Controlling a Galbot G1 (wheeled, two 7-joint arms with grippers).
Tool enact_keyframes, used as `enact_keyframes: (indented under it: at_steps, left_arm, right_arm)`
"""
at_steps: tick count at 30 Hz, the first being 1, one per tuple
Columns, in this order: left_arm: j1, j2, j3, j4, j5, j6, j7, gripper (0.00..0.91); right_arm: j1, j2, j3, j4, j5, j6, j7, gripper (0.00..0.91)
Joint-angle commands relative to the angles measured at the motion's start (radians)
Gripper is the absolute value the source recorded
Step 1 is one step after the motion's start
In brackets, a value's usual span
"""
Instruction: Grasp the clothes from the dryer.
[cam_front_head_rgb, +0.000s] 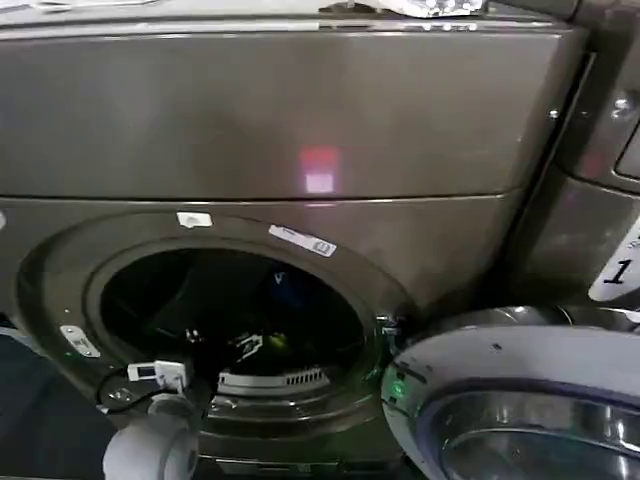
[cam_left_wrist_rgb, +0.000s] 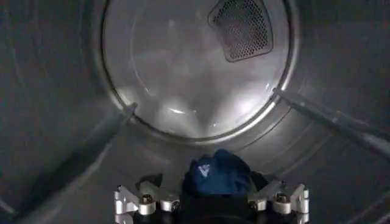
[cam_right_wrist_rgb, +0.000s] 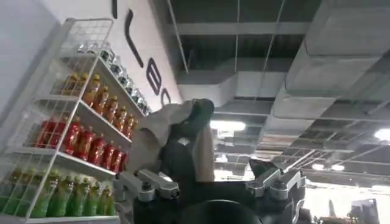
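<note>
Head view, lower left: left arm reaches through the open porthole of the dryer (cam_front_head_rgb: 300, 120), a bronze-grey front-loader; small white stickers on the porthole ring, text unreadable. Left wrist view: left gripper (cam_left_wrist_rgb: 211, 204) inside the drum, fingers spread, with the dark blue garment (cam_left_wrist_rgb: 216, 172) bunched beyond them at bottom centre. Perforated vent panel (cam_left_wrist_rgb: 242, 27) upper right on the drum's back wall. Head view, lower right: silver-rimmed glass door (cam_front_head_rgb: 520, 400) swung open; white label (cam_front_head_rgb: 620, 265) marked "1" at right edge. Right wrist view: right gripper (cam_right_wrist_rgb: 210, 189) spread, empty, pointing up toward the ceiling; wire shelf of bottled drinks (cam_right_wrist_rgb: 73, 140) at left, large dark wall lettering only partly readable.
</note>
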Motion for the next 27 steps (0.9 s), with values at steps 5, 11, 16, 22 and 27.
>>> enact_keyframes:
  at_steps: [5, 11, 16, 22, 27]
  left_arm:
    - [-0.258, -0.015, 0.01, 0.329, 0.249, -0.026, 0.177, 0.907]
    - [-0.307, -0.001, -0.031, 0.313, 0.88, -0.298, 0.858, 0.907]
    - [-0.325, 0.014, -0.047, 0.29, 1.219, -0.64, 1.187, 0.907]
    - [-0.363, 0.012, 0.003, 0.299, 1.366, -0.824, 1.319, 0.907]
    - [-0.435, 0.01, 0.01, 0.358, 1.362, -0.865, 1.319, 0.907]
  right_arm:
    - [-0.004, -0.001, 0.0, 0.003, 0.002, 0.002, -0.001, 0.907]
    - [-0.011, -0.009, 0.005, 0.002, 0.002, 0.001, -0.001, 0.907]
    - [-0.017, -0.012, 0.011, 0.001, 0.005, 0.001, -0.001, 0.907]
    - [-0.017, -0.012, 0.011, 0.005, 0.004, -0.001, -0.001, 0.907]
    - [-0.021, -0.01, 0.015, 0.002, 0.002, -0.001, -0.002, 0.907]
